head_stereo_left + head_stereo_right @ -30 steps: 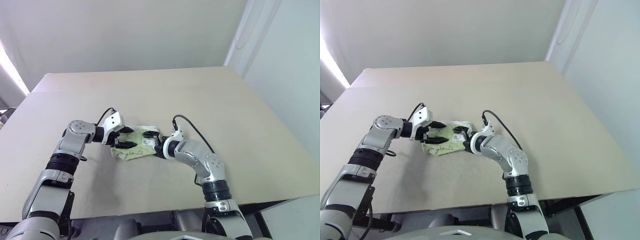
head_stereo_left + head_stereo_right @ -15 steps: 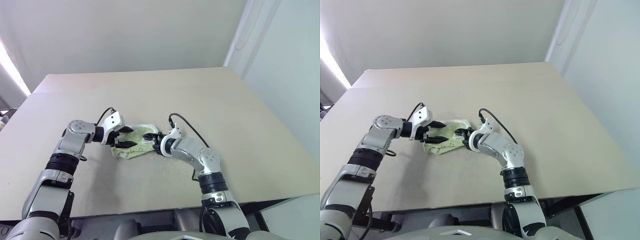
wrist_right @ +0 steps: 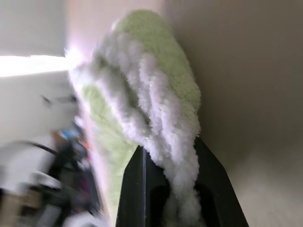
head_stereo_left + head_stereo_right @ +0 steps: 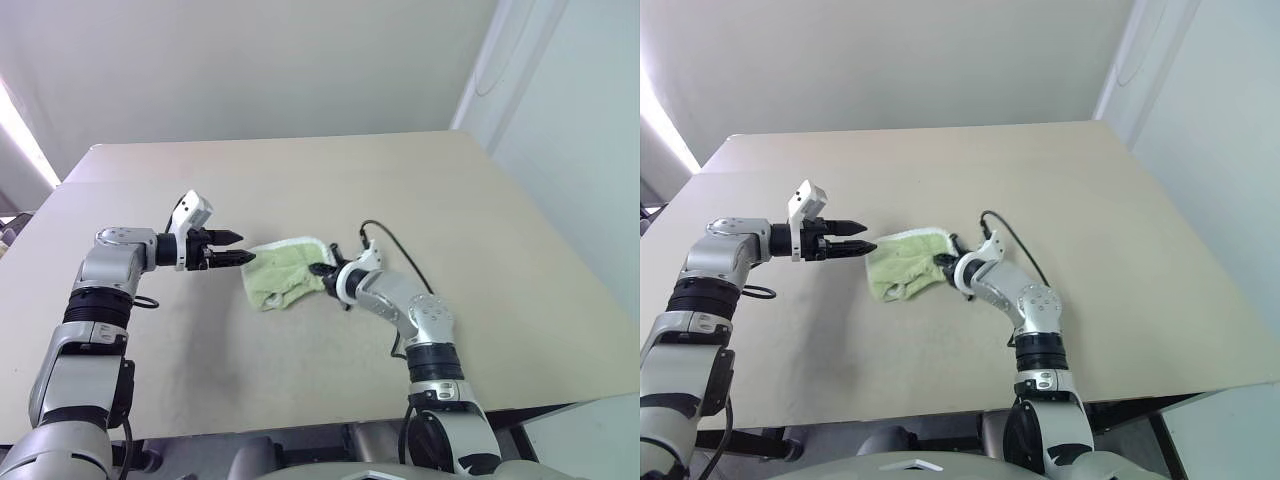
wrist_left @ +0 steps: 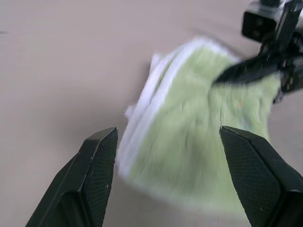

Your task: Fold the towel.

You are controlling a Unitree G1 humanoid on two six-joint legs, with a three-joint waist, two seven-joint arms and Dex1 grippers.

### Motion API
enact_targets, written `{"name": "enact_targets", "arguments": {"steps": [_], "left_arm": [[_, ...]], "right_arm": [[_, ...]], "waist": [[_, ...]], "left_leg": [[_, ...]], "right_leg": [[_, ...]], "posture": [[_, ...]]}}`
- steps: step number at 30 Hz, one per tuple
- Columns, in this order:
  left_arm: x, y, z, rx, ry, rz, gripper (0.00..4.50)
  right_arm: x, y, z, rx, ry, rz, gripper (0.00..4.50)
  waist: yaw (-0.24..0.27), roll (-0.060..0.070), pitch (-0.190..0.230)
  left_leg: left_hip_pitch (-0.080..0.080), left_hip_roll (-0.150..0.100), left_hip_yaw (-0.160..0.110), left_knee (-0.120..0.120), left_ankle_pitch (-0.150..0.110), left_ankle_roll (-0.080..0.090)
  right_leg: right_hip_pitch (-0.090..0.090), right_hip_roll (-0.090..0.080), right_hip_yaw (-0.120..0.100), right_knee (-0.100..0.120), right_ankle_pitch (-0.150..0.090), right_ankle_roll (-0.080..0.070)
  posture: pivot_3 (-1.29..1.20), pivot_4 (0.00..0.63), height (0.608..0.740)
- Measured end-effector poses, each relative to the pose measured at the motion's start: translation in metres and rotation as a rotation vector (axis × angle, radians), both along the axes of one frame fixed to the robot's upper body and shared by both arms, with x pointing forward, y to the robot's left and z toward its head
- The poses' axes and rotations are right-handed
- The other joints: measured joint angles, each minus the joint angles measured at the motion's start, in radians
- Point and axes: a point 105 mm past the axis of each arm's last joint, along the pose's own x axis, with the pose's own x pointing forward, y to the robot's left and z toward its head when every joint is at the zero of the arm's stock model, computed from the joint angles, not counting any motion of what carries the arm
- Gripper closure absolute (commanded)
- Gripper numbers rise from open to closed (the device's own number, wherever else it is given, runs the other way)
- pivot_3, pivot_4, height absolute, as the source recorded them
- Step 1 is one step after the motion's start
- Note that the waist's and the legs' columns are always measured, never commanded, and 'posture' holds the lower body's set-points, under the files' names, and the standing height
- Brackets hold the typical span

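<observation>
The light green towel [image 4: 283, 270] with white edging lies bunched in the middle of the table, its right side lifted a little. My right gripper [image 4: 322, 270] is shut on that right edge; in the right wrist view the white hem [image 3: 161, 113] is pinched between the fingers [image 3: 135, 189]. A short way left of the towel, my left gripper [image 4: 238, 248] hovers open, empty and not touching it. The left wrist view has the towel [image 5: 199, 137] ahead between the spread fingers [image 5: 97, 179], with the right gripper [image 5: 255, 71] on its far side.
The beige table [image 4: 450, 200] stretches wide on all sides of the towel. Its front edge [image 4: 300, 425] runs close to me. A black cable [image 4: 395, 255] loops off my right wrist. A pale wall [image 4: 570, 150] stands to the right of the table.
My right gripper has shut on the towel's edge and pulled it to the right. My left gripper has drawn back to the left, off the towel, and risen, still open.
</observation>
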Motion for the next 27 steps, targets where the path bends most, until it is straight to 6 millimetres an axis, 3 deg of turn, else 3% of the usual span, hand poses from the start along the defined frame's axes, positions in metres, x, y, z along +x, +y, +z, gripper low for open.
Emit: {"name": "enact_targets", "arguments": {"steps": [3,5,7,11,12,17,19,27], "left_arm": [[0.000,-0.002,-0.001,-0.005,0.003,-0.004,0.87],[0.000,-0.006,-0.003,-0.013,0.005,-0.008,0.87],[0.000,-0.008,-0.005,-0.018,0.009,-0.010,0.87],[0.000,-0.010,-0.009,-0.022,0.022,-0.005,0.87],[0.000,-0.010,-0.010,-0.023,0.025,-0.003,0.87],[0.000,-0.018,-0.015,-0.026,0.030,-0.022,0.87],[0.000,-0.018,-0.015,-0.022,0.030,-0.020,0.87],[0.000,-0.018,-0.016,-0.010,0.026,-0.027,0.87]], "right_arm": [[0.018,-0.029,0.040,0.024,-0.134,-0.114,4.48],[0.026,-0.056,0.055,0.025,-0.183,-0.201,4.48],[0.032,-0.088,0.055,0.005,-0.184,-0.301,4.48],[0.035,-0.173,0.036,-0.120,-0.110,-0.536,4.48],[0.033,-0.183,0.028,-0.150,-0.086,-0.560,4.48],[0.016,-0.191,-0.024,-0.299,0.070,-0.571,4.48],[0.015,-0.192,-0.027,-0.343,0.083,-0.577,4.48],[0.014,-0.196,-0.021,-0.358,0.068,-0.610,1.81]], "waist": [[0.001,0.000,0.000],[0.004,0.000,0.000],[0.006,0.000,0.000],[0.007,0.001,0.000],[0.004,0.001,0.000],[-0.002,0.002,0.001],[0.000,0.002,0.001],[0.006,0.001,0.000]], "left_leg": [[-0.005,0.000,0.000,0.000,0.000,0.000],[-0.009,-0.001,-0.001,0.000,0.000,0.000],[-0.011,-0.002,-0.001,0.000,0.000,0.000],[-0.011,-0.004,0.001,-0.001,0.000,0.000],[-0.011,-0.004,0.001,-0.002,0.000,0.000],[-0.009,-0.004,0.002,-0.005,0.000,0.000],[-0.008,-0.004,0.002,-0.004,0.000,0.000],[-0.007,-0.004,0.001,0.001,0.000,0.000]], "right_leg": [[-0.005,0.000,-0.001,0.000,0.002,0.003],[-0.007,0.000,-0.002,0.000,0.003,0.002],[-0.010,0.000,-0.002,0.000,0.003,0.001],[-0.010,-0.001,-0.001,-0.001,0.003,0.002],[-0.010,-0.001,-0.001,-0.001,0.003,0.002],[-0.010,0.001,0.002,0.004,0.002,0.000],[-0.008,0.001,0.002,0.005,0.002,0.001],[-0.007,0.000,0.001,0.004,0.002,0.001]], "posture": [[0.00,0.000,0.712],[0.00,0.000,0.712],[0.00,0.000,0.712],[0.00,0.000,0.712],[0.00,0.000,0.712],[0.00,0.000,0.712],[0.00,0.000,0.712],[0.00,0.000,0.712]]}}
